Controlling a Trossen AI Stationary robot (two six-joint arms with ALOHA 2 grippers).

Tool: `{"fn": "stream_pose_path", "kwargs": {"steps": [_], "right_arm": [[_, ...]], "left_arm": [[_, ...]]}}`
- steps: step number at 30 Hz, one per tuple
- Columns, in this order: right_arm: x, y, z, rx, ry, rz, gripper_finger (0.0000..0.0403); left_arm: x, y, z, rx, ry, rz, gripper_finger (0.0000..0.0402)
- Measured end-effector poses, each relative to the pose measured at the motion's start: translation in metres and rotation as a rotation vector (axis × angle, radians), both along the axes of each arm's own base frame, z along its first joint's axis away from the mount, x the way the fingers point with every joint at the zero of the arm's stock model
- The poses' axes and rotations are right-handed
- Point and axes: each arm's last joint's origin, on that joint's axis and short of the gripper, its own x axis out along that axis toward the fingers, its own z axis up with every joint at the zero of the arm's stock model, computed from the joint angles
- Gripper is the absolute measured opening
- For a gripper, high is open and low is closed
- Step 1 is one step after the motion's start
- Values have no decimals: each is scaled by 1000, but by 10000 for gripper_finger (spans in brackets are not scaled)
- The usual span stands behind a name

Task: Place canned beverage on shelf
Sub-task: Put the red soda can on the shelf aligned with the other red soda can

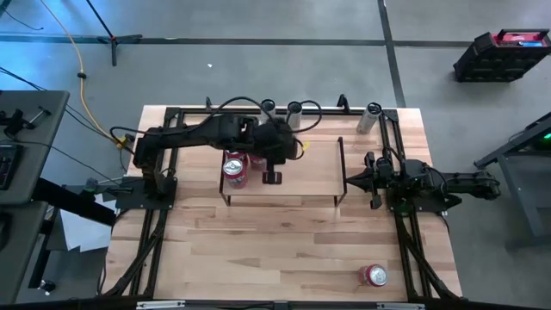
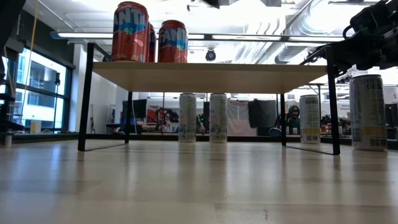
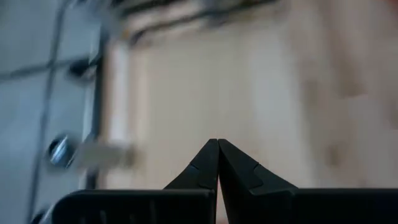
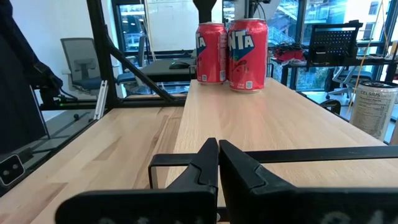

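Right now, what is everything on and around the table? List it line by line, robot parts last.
Red soda cans on shelf: three, red, standing at the shelf's left end.
Low light-wood shelf on black wire frame: one, mid-table.
Red can on table: one, standing near the front right.
Tall white slim cans: three visible from above, back edge.
Left gripper: shut, over the shelf beside the red cans.
Right gripper: shut, at the shelf's right end.
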Motion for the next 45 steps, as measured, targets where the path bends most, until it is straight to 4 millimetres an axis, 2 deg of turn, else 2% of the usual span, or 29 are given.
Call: {"fn": "stream_pose_path", "kwargs": {"steps": [5, 10, 13, 23, 32, 35, 38, 45], "right_arm": [[0, 0, 0, 0, 0, 0, 0], [0, 0, 0, 0, 0, 0, 0], [0, 0, 0, 0, 0, 0, 0], [0, 0, 0, 0, 0, 0, 0], [0, 0, 0, 0, 0, 0, 0], [0, 0, 0, 0, 0, 0, 0], [0, 0, 0, 0, 0, 0, 0], [0, 0, 0, 0, -1, 0, 0]], "left_arm": [[6, -25, 15, -110, -160, -220, 0], [10, -51, 23, -153, -256, -269, 0], [7, -74, 24, -160, -272, -316, 0], [-15, -150, 20, -155, -219, -430, 0], [-43, -204, 12, -94, -172, -396, 0], [-49, -222, 3, -70, -165, -389, 0], [-49, -233, -20, -47, -137, -380, 0], [-34, -235, -79, -91, -149, -312, 0]]}}
